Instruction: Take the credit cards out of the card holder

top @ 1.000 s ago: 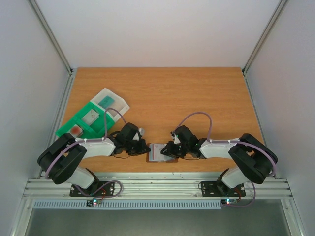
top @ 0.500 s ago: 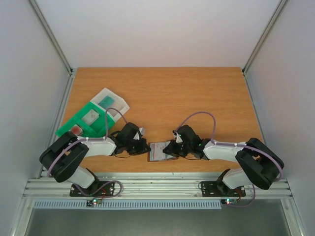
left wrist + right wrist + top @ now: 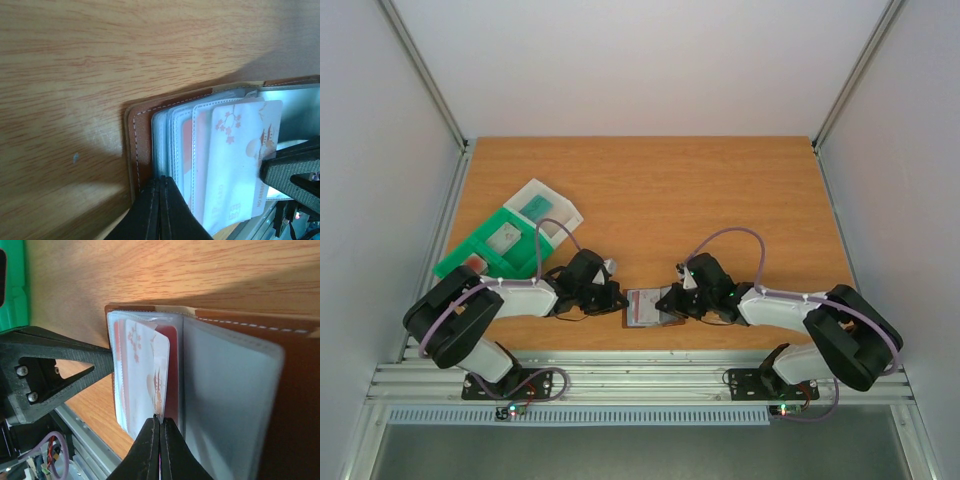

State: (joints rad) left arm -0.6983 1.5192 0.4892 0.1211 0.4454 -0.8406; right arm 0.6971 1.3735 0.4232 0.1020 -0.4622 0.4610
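The brown card holder (image 3: 642, 308) lies open near the table's front edge, between both grippers. In the left wrist view its brown cover (image 3: 142, 135) and clear sleeves show, with a pale card with red blossoms (image 3: 235, 165) sticking out. My left gripper (image 3: 161, 182) is shut on the holder's edge. In the right wrist view my right gripper (image 3: 159, 421) is shut on the lower edge of that pale credit card (image 3: 145, 375). A red card (image 3: 171, 370) sits just behind it. The grey-blue inner face (image 3: 225, 400) lies to the right.
A green compartmented tray (image 3: 495, 245) and a clear plastic box (image 3: 545, 205) sit at the left of the table, behind the left arm. The metal rail (image 3: 640, 380) runs along the front edge, close below the holder.
Both grippers have closed over the last second. The right gripper has moved slightly right with the card, and the right arm's elbow has swung further right.
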